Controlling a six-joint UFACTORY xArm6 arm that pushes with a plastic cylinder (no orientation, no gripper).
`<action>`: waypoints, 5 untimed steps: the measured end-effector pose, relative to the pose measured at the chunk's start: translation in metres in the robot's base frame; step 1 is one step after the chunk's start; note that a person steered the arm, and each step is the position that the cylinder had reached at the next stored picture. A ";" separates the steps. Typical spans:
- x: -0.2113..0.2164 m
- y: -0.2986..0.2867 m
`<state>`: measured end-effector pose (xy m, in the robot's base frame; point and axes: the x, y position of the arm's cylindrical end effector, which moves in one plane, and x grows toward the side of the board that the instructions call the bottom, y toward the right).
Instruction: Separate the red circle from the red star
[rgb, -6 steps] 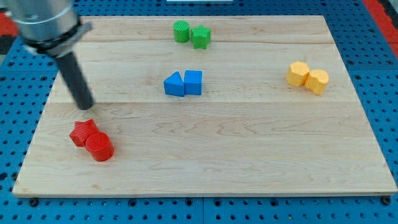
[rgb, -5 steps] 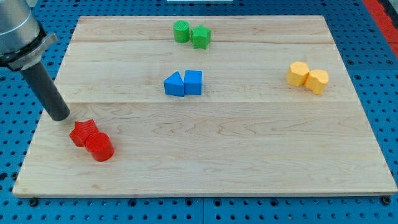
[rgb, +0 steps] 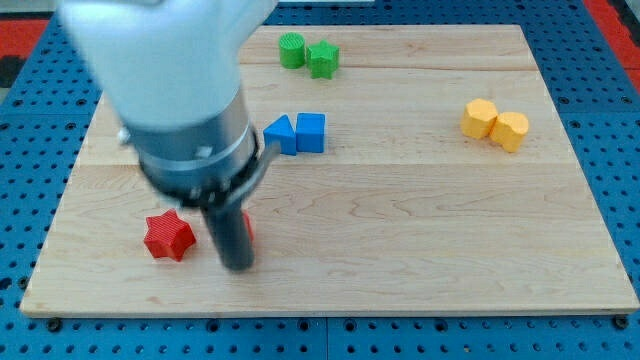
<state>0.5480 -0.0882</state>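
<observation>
tool: my tip (rgb: 238, 266), lower end of a straight dark rod, on the wooden worktop (rgb: 400, 230) near its bottom-left corner; no jaws on this rig, so nothing to be apart, together or clamped; rod blurred
tip vs blocks: tip sits between the two red blocks, star to the view's left, circle just behind the rod on the view's right; can't tell if tip touches the circle
red circle: small red plastic cylinder block (rgb: 247, 229), mostly hidden by the rod, only a red sliver shows at the rod's right side; shape not readable here
red star: small red plastic star block (rgb: 168, 236), flat on the worktop near the bottom-left corner, a clear gap from the rod
handling (judgement): both look light, rigid, smooth-sided; should slide easily on the wood, not fragile; no holding possible, push only
contact spot (judgement): press low on the circle's side wall, centred; off-centre contact will likely make a round block roll off the tip
progress (judgement): star and circle appear apart with the rod between them; separation looks under way or nearly done
blue pair: blue triangle block (rgb: 279, 134) touching blue cube block (rgb: 311, 132), mid-worktop, above the tool, partly behind the arm body
green pair: green cylinder block (rgb: 291, 49) beside green star block (rgb: 323, 59), top edge
yellow pair: two yellow rounded blocks (rgb: 495, 124), touching, near the right edge
</observation>
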 end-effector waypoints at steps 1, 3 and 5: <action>-0.023 -0.043; -0.042 0.036; -0.039 0.129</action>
